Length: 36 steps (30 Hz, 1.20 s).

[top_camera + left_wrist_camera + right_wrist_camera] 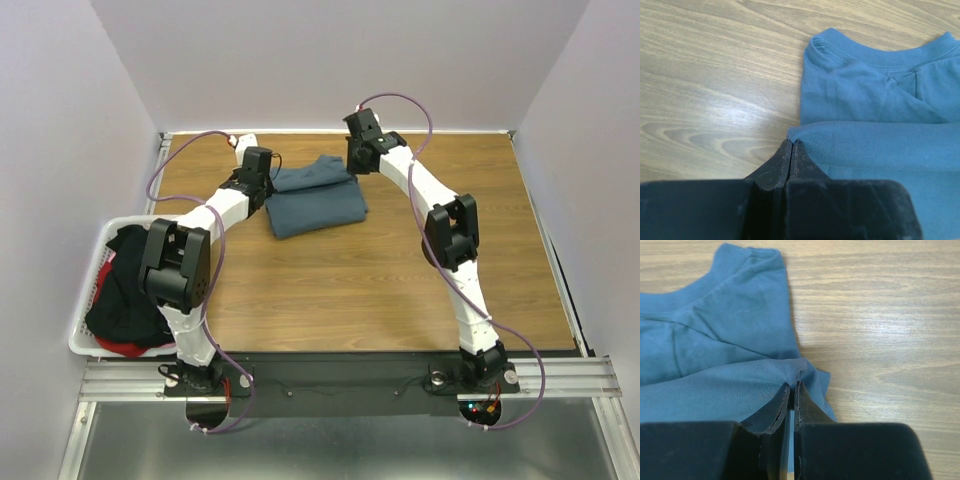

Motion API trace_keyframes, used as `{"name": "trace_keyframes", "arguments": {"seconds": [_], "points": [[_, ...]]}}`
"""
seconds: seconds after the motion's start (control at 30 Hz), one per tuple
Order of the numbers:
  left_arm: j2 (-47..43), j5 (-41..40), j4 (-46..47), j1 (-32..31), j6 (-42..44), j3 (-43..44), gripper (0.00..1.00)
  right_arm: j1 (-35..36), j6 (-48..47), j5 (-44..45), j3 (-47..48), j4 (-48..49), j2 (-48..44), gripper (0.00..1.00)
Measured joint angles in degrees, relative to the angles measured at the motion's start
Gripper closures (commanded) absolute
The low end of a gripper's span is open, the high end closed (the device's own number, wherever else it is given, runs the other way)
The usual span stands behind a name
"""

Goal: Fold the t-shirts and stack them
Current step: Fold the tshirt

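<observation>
The left gripper is seen closed, its jaws pressed flat together, and the left corner of a folded-over layer of the slate blue-grey t-shirt is pinched at their tips. The right gripper is shut down to a thin slit, and the right corner of the same layer is puckered and caught between its tips. Both corners are held low, close to the cloth beneath. The shirt is laid partly folded on the far half of the wooden table, between the two grippers. In both wrist views its ribbed collar is seen beyond the gripped fold. A white lattice basket is set at the table's left side, beside the left arm. A black t-shirt is heaped inside it, and a red-pink t-shirt is glimpsed beneath that at the near rim.
</observation>
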Motion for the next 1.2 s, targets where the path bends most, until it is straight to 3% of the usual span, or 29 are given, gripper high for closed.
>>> {"name": "trace_keyframes", "arguments": {"seconds": [0.3, 0.37, 0.5, 0.63, 0.67, 0.7, 0.77, 0.87, 0.9, 0.97, 1.03, 1.1, 1.2], "points": [[-4.48, -0.33, 1.03, 0.04, -2.64, -3.41, 1.00, 0.00, 0.59, -1.40, -0.17, 2.19, -3.23, 0.98], [-4.48, -0.48, 1.51, 0.07, -2.80, -3.39, 1.00, 0.00, 0.59, -1.46, -0.17, 3.23, -3.52, 0.94], [-3.63, -0.46, 1.68, 0.61, -3.23, -2.93, 1.00, 0.00, 0.35, -1.81, -0.15, 5.07, -3.13, 0.76], [0.37, -0.46, 2.05, 1.75, -4.11, -0.94, 0.80, -0.07, 0.17, -1.49, 0.63, 7.61, -0.79, 0.60], [1.86, -0.42, 2.10, 2.23, -4.42, -0.31, 0.69, -0.22, 0.00, -1.46, 1.22, 8.11, 0.28, 0.54], [3.48, -0.35, 2.16, 2.75, -4.61, 0.17, 0.64, -0.35, -0.28, -1.49, 1.66, 8.37, 1.18, 0.46], [5.86, -0.09, 1.81, 3.85, -4.81, 0.83, 0.39, -0.72, -0.37, -1.66, 2.21, 8.72, 2.54, 0.38], [7.37, 0.00, 1.25, 4.96, -4.57, 1.16, 0.10, -1.22, -0.85, -1.88, 2.10, 8.79, 2.73, 0.35], [7.34, -0.09, 1.03, 5.18, -4.76, 1.16, 0.07, -1.38, -1.01, -2.05, 1.95, 8.98, 2.45, 0.35], [6.12, -0.37, 0.79, 5.60, -3.93, 1.16, 0.06, -1.60, -1.44, -3.37, -0.44, 10.01, 0.66, 0.35], [3.82, -0.48, 0.52, 5.60, -3.17, 1.16, 0.06, -1.81, -1.81, -4.98, -4.24, 9.90, -2.36, 0.42], [0.46, -0.55, 0.31, 5.31, -2.67, 1.16, 0.14, -1.81, -1.81, -7.65, -7.54, 10.32, -4.98, 0.51], [-5.03, -0.85, 0.48, 4.33, -2.12, 1.14, 0.24, -1.75, -1.31, -11.98, -9.97, 10.64, -6.67, 0.56]]}}
